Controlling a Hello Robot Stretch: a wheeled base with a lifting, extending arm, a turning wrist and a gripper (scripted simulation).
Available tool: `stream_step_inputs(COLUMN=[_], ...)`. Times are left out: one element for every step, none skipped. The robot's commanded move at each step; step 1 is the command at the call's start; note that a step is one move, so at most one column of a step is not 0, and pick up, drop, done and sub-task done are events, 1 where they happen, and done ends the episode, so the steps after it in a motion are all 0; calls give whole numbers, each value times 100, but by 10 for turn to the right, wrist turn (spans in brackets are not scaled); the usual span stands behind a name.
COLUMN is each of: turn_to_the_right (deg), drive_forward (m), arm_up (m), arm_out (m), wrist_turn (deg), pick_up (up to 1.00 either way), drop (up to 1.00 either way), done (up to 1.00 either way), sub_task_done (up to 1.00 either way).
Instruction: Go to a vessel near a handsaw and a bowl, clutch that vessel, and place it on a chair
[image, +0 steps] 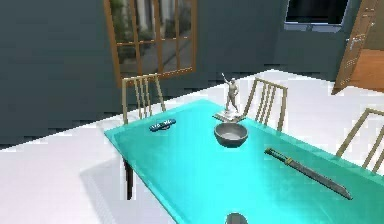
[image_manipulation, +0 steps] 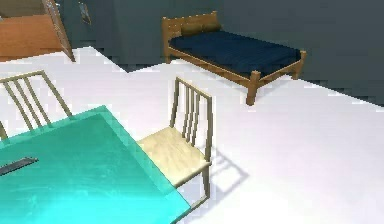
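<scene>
Facing a turquoise table (image: 180, 160) with wooden chairs set round it.
A grey bowl (image: 231, 134) stands mid-table, a small statuette (image: 232, 95) behind it and a long dark saw-like tool (image: 308, 172) to its right. A small grey round thing (image: 236, 218), cut by the bottom edge, could be the vessel. A flat dark object (image: 162, 126) lies near the far-left chair (image: 143, 95). In the arm side view, a pale chair (image_manipulation: 185, 140) stands at the table's corner, with a bed (image_manipulation: 232, 50) well beyond. The gripper's state cannot be told.
</scene>
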Motion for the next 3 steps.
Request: stream_step_inputs(turn_to_the_right=[0, -450, -240], drive_forward=[5, 0, 0], arm_up=[0, 0, 0], arm_out=[0, 0, 0], wrist_turn=[0, 0, 0], pick_up=[0, 0, 0], drop=[0, 0, 0], done=[0, 0, 0], sub_task_done=[0, 0, 0])
